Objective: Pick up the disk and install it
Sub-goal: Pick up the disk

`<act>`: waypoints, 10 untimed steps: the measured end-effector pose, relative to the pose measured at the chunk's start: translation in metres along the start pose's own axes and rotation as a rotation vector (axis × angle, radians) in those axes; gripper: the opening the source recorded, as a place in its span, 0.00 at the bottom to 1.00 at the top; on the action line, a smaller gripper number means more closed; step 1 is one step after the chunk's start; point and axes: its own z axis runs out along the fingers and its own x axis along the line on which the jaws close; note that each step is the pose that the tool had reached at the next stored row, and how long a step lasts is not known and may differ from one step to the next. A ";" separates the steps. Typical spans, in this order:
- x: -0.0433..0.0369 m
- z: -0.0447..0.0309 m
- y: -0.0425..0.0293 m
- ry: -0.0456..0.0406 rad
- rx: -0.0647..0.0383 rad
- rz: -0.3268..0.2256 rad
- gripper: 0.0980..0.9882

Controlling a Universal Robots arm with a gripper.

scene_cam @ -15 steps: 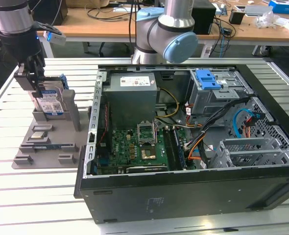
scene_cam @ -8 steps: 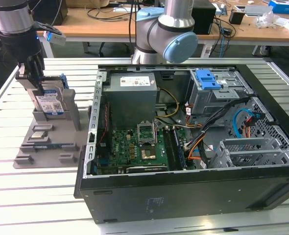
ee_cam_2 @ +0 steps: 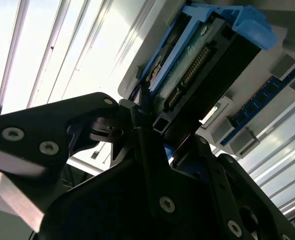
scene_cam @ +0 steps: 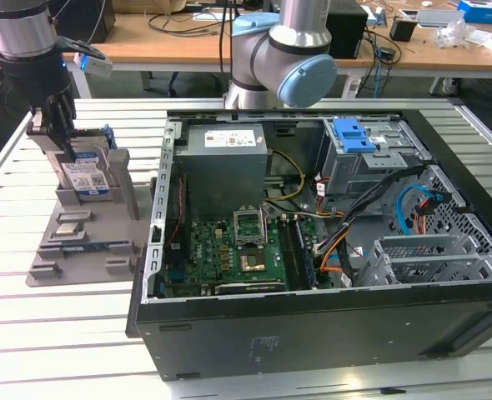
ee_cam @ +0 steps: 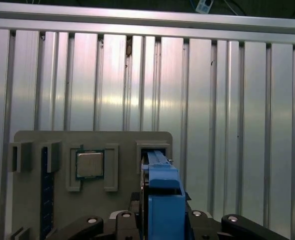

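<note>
Clamping the upright disk (scene_cam: 86, 177) in its grey holder (scene_cam: 79, 254), the tool (scene_cam: 58, 143) is at pickup. The slot calls for a straight lift.

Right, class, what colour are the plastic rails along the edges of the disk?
Blue; the disk shows them best in the first wrist view.

A ribbed metal bench (ee_cam: 227, 90) carries a grey holder tray (ee_cam: 37, 142). A square processor chip (ee_cam: 90, 165) lies flat in one recess. A thin blue strip (ee_cam: 47, 200) stands in a slot beside it. The disk (ee_cam: 163, 192), blue rail uppermost, stands on edge in another slot, with the black end effector (ee_cam: 161, 222) closed against both its sides.
</note>
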 end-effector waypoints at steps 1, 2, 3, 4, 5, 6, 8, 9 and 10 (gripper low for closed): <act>0.0000 0.0000 0.0000 0.0000 0.000 0.000 0.31; 0.0000 0.0000 0.0000 0.0000 0.000 0.000 0.31; 0.0000 0.0000 0.0000 0.0001 0.000 0.000 0.31; 0.0000 0.0000 0.0000 0.0001 0.000 0.000 0.30; 0.0000 0.0000 0.0000 0.0002 0.000 0.000 0.30; 0.0000 0.0000 0.0000 0.0002 0.000 0.000 0.30; 0.0000 0.0000 0.0000 0.0002 0.000 0.000 0.30; 0.0000 0.0000 0.0000 0.0003 0.000 0.000 0.30; 0.0000 0.0000 0.0000 0.0003 0.000 0.000 0.30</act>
